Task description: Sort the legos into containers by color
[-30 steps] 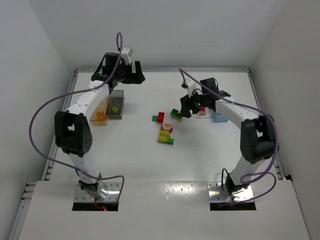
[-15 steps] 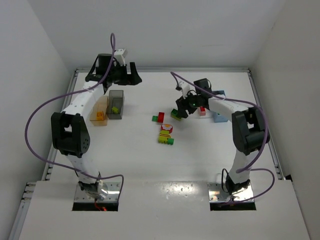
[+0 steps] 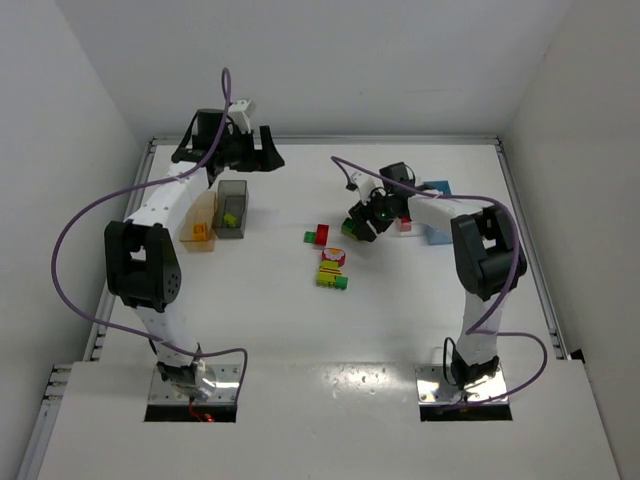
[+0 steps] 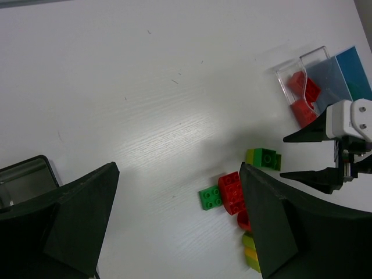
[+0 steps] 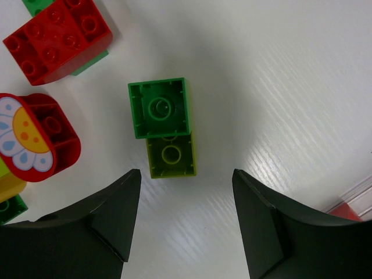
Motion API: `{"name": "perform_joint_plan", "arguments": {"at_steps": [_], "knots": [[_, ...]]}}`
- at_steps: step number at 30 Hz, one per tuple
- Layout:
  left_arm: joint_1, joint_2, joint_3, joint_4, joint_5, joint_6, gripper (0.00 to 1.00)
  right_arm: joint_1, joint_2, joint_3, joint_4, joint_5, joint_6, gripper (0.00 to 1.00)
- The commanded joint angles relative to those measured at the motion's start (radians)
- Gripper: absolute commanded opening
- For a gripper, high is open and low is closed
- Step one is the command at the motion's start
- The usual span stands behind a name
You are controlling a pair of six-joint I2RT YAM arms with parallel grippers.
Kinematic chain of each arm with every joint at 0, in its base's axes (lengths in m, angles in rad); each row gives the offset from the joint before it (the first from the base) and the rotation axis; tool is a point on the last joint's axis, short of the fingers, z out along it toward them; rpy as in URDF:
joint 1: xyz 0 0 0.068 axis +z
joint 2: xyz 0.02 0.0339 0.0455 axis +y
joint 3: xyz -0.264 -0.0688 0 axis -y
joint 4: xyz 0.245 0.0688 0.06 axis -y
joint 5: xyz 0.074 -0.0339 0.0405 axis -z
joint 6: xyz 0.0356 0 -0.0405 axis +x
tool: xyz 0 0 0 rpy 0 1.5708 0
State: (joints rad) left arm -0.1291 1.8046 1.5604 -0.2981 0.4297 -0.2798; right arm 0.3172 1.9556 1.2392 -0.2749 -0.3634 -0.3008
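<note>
Nearest on table [image 3: 300, 330]: yellow-green-red cluster [image 3: 333, 270]. Beyond it, my right gripper [image 5: 185, 177] is released, jaws apart over green-lime brick pair [image 5: 165, 128], nothing held. Clear bin [image 4: 311, 56] with red bricks [image 4: 303, 99] and blue bin [image 4: 349, 70] behind. Farthest, my left gripper [image 4: 179, 168] is spread wide, empty, near far end of dark grey bin [image 3: 232, 192].

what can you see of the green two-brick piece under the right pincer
The green piece is two small glossy plastic bricks joined in a row, one bright green and one duller yellow-green. Each shows a hollow underside with a round tube inside. It lies flat, hollow side up, on the white table, apart from the red bricks beside it. The right pincer hovers open over it, jaws on either side and not touching it.
</note>
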Motion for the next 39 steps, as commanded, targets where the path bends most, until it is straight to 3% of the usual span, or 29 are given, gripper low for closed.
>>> {"name": "perform_joint_plan", "arguments": {"at_steps": [1, 13, 20, 24, 27, 29, 34, 39], "knots": [[0.013, 0.013, 0.044, 0.043, 0.018, -0.012, 0.92, 0.011, 0.025, 0.066, 0.019, 0.015, -0.032, 0.65], [0.013, 0.051, 0.053, 0.053, 0.018, -0.021, 0.92, 0.039, 0.089, 0.128, -0.05, 0.053, -0.078, 0.56], [0.022, 0.07, 0.063, 0.053, 0.041, -0.021, 0.92, 0.049, 0.098, 0.137, -0.07, 0.052, -0.122, 0.33], [0.043, 0.091, 0.072, 0.053, 0.119, -0.057, 0.92, 0.059, 0.098, 0.109, -0.079, 0.043, -0.144, 0.2], [0.063, 0.11, 0.063, 0.095, 0.226, -0.123, 0.92, 0.059, 0.06, 0.088, -0.098, 0.014, -0.165, 0.17], [0.063, 0.121, 0.038, 0.135, 0.364, -0.156, 0.86, 0.04, 0.039, 0.088, -0.122, -0.02, -0.166, 0.15], [0.025, 0.13, -0.043, 0.301, 0.618, -0.269, 0.78, 0.007, -0.038, 0.131, -0.228, -0.176, -0.176, 0.13], [-0.024, 0.13, -0.121, 0.326, 0.756, -0.184, 0.76, -0.015, -0.047, 0.247, -0.414, -0.412, -0.198, 0.12]]}}
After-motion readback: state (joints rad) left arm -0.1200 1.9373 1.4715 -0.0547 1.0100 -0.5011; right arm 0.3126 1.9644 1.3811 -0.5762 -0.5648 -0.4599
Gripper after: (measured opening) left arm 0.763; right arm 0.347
